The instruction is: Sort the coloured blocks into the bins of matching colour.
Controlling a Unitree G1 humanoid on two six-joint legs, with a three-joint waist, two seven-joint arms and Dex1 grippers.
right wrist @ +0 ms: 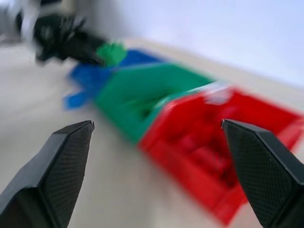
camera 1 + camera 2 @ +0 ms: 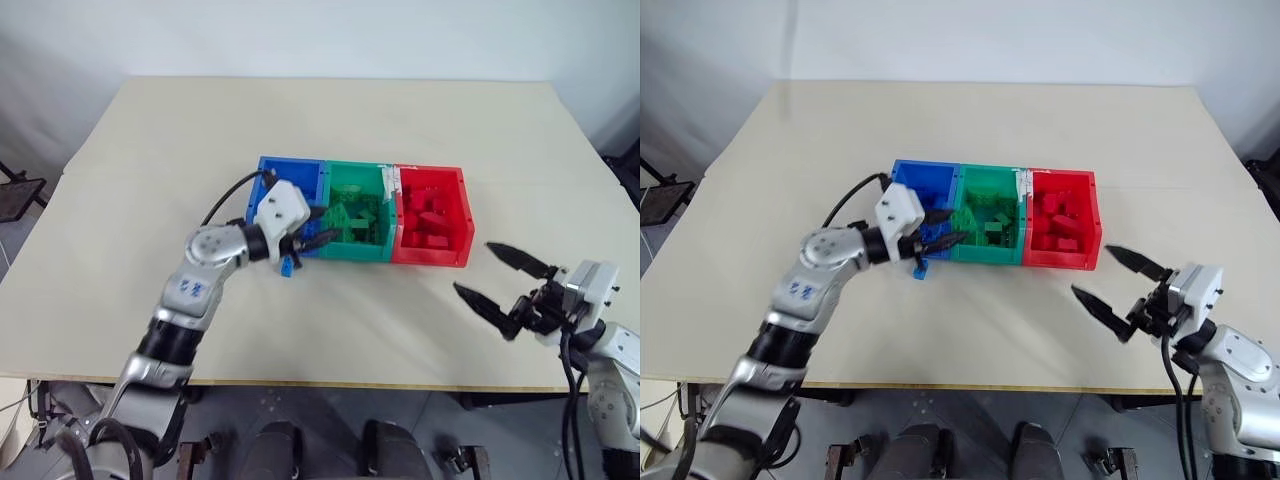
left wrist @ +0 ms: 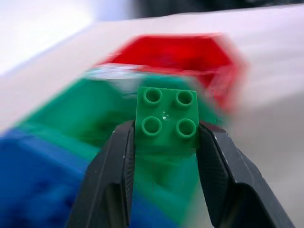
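- We see the left tool (image 3: pixel 165 142) clamped on a green block (image 3: pixel 166 122), square with four studs, one black finger (image 3: pixel 114 175) pressed on each side of it
- In the head views we place the left tool (image 2: pixel 312 235) over the front wall where the blue bin (image 2: pixel 280 175) meets the green bin (image 2: pixel 352 180), block held off the table (image 2: pixel 150 140)
- We note the three bins joined in a row mid-table: blue on the robot's left, green in the middle, red bin (image 2: pixel 455 215) on the right
- Green bin holds green blocks (image 2: pixel 357 218), red bin holds red blocks (image 2: pixel 430 222); we can't make out the blue bin's contents, arm covers part of it
- One blue block (image 2: pixel 288 267) sits on the table just in front of the blue bin, below the left tool
- Right tool (image 2: pixel 505 283) has its fingers wide apart, nothing between them, hovering above the table to the right of and nearer the robot than the red bin, clear of it
- From the right wrist we see its two fingertips (image 1: pixel 71 142) spread, red bin between them further off, green block (image 1: pixel 112 52) in the other tool at the far end
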